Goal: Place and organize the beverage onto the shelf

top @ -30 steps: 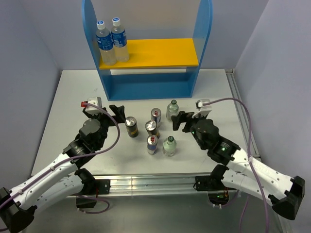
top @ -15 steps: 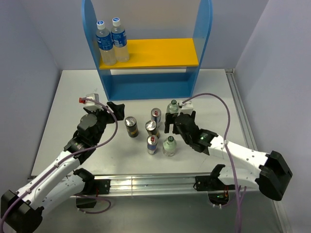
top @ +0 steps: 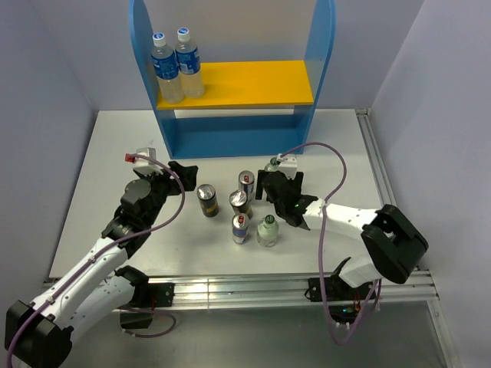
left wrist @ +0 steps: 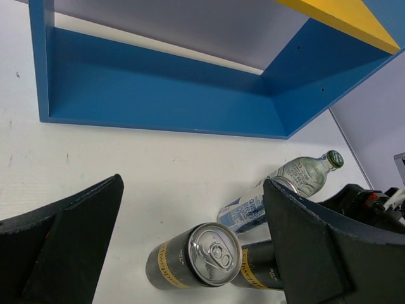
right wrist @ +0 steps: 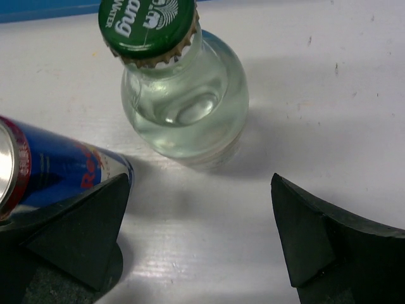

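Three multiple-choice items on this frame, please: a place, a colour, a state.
1. The water bottles stand where? A on the table; B left end of the yellow board; C blue base.
2. Cap colour of the glass bottle before the right gripper? A red; B green; C white.
3. The left gripper is: A shut on a can; B shut on a bottle; C open, empty.
B: both stand at the board's left end. B: the wrist view shows a green cap. C: its fingers stand apart, gripping nothing.
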`<action>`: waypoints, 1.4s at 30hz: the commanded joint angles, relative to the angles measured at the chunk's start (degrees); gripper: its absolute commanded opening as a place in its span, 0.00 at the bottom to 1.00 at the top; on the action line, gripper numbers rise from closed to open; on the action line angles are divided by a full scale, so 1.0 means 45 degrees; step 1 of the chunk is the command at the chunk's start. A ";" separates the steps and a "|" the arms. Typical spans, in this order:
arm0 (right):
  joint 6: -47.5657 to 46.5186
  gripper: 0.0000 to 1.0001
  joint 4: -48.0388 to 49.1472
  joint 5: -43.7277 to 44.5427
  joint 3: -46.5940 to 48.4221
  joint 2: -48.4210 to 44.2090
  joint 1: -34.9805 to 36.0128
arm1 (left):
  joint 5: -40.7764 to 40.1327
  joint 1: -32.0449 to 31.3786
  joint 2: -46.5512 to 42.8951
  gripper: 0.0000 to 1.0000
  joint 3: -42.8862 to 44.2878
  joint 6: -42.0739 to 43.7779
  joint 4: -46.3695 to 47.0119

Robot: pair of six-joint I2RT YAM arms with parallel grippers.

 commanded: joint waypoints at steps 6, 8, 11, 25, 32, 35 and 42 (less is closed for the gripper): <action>0.0344 1.00 0.3150 0.1588 0.0410 0.1385 -0.0084 | 0.0383 0.0130 -0.0026 0.99 -0.0073 -0.0296 0.0722; 0.0228 1.00 0.3755 0.1920 0.0410 0.1677 -0.0084 | 0.0344 0.0149 -0.0046 0.99 -0.0093 -0.0296 0.0703; 0.0110 1.00 0.4517 0.2487 0.0332 0.2146 -0.0122 | 0.0344 0.0169 -0.0046 0.99 -0.0093 -0.0277 0.0683; -0.0125 0.98 0.6294 0.3504 0.0957 0.4588 -0.0357 | 0.0246 0.0188 -0.0008 0.99 -0.0190 -0.0277 0.0742; -0.0125 0.75 0.6940 0.4109 0.0781 0.4901 -0.0415 | 0.0227 0.0227 0.0110 0.99 -0.0230 -0.0316 0.0820; -0.0183 0.59 0.6843 0.4225 0.0839 0.4940 -0.0416 | 0.0246 0.0247 0.0129 0.98 -0.0249 -0.0335 0.0840; 0.0302 0.00 0.5128 0.4283 0.1307 0.4258 -0.0358 | 0.0187 0.0286 0.0149 0.98 -0.0249 -0.0335 0.0762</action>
